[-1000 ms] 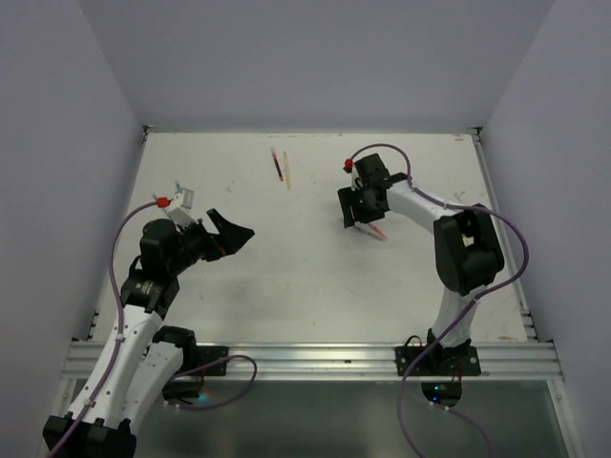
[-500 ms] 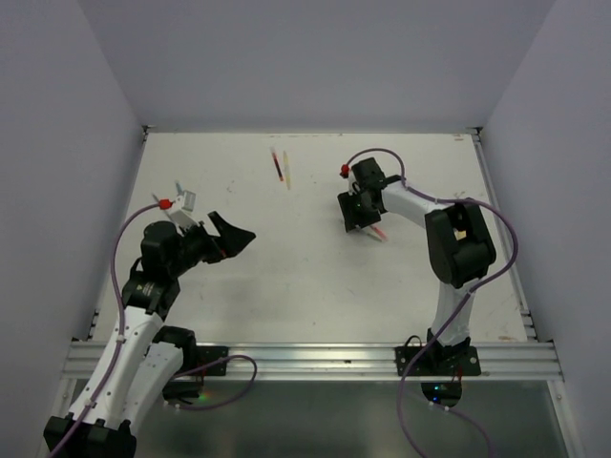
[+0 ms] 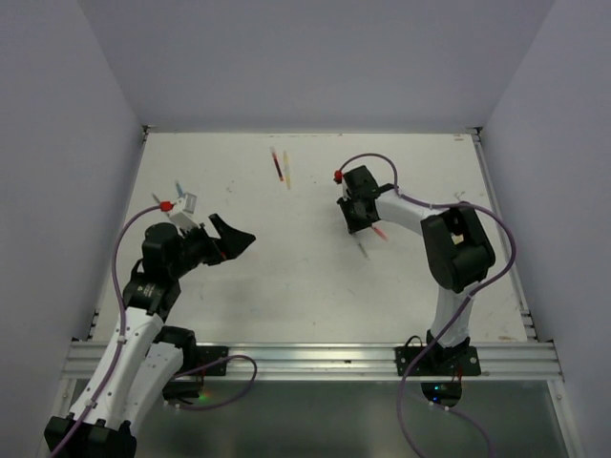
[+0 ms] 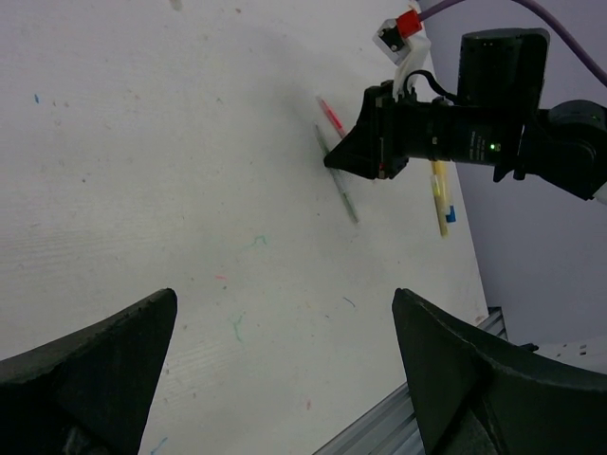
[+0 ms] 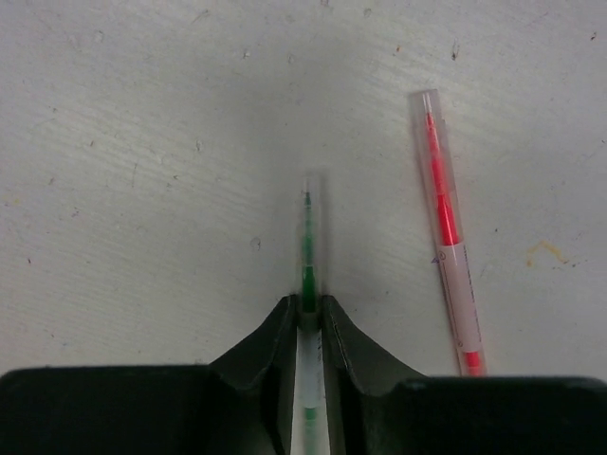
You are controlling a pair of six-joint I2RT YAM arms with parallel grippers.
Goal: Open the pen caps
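Note:
My right gripper (image 5: 305, 301) is shut on a thin green pen (image 5: 307, 246) lying on the white table. The pen's see-through tip end sticks out past the fingertips. A red pen (image 5: 448, 265) lies just to the right of it, untouched, with a see-through end over its tip. From above, the right gripper (image 3: 357, 221) stands over the green pen (image 3: 361, 248), with the red pen (image 3: 379, 232) beside it. My left gripper (image 3: 234, 234) hovers open at mid left with nothing in it, far from the pens. The pen caps can be told from the barrels.
Two more pens, one red (image 3: 277, 167) and one yellow (image 3: 286, 172), lie side by side near the back of the table. A yellow pen (image 4: 439, 190) with a small blue piece lies to the right of the right gripper (image 4: 356, 161). A metal rail (image 3: 315, 361) runs along the near edge.
The right gripper's jaws have closed in on the green pen and its wrist has shifted slightly left. The left arm has stayed still.

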